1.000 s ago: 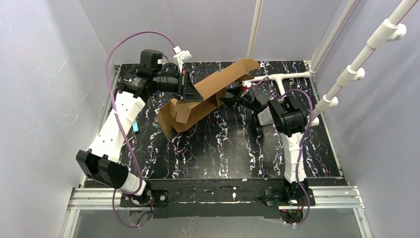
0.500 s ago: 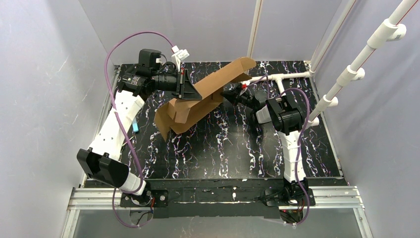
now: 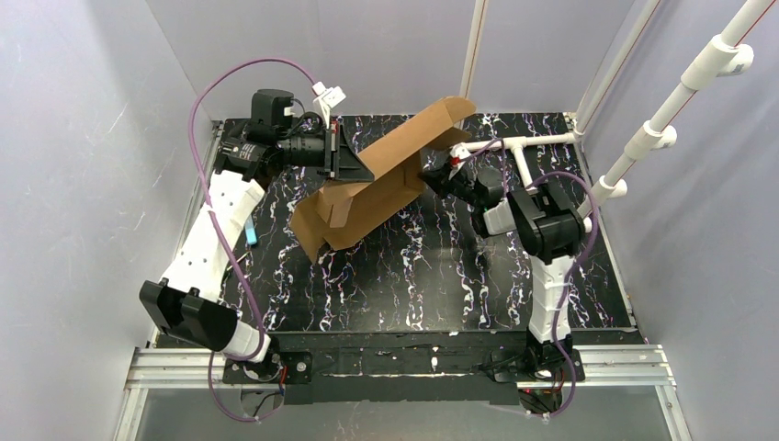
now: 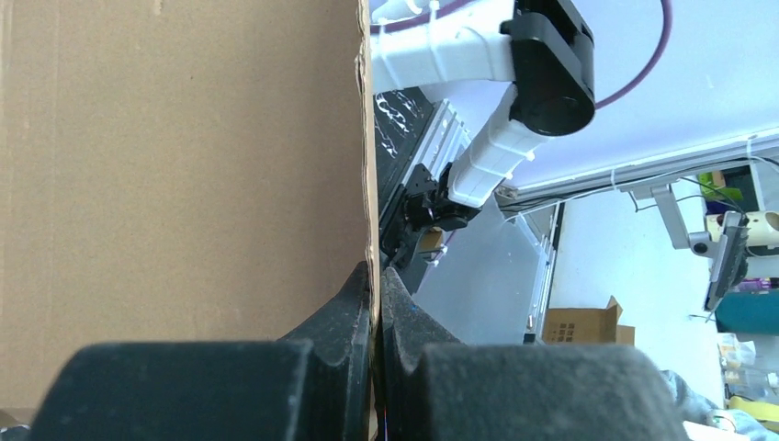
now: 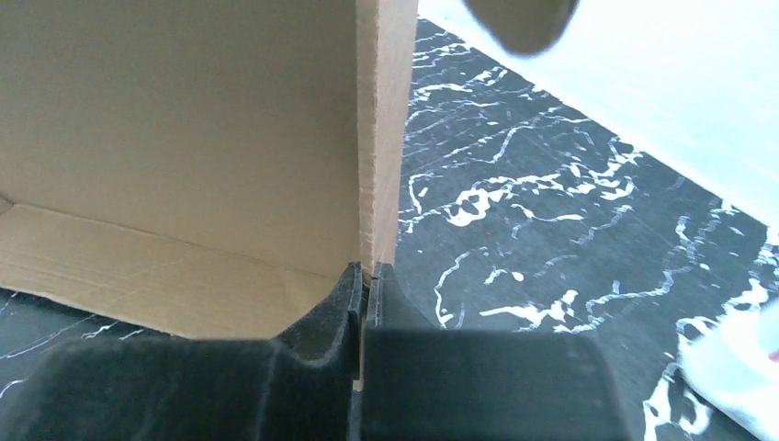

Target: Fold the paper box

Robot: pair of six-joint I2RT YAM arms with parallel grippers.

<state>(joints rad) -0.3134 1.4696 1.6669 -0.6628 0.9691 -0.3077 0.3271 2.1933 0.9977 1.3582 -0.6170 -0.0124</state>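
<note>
The paper box [image 3: 386, 175] was held up, tilted, over the far middle of the table [image 3: 413, 294]. One thin cardboard edge was pinched tight by the left gripper [image 4: 377, 299]. Another edge was pinched tight by the right gripper [image 5: 365, 280]. If the edges were pulled apart too hard, the cardboard could be torn or bent in the wrong place. The box was half open, and nothing was seen inside it.

Bright even light, soft shadows, wrist views overexposed, foreground blurred
</note>
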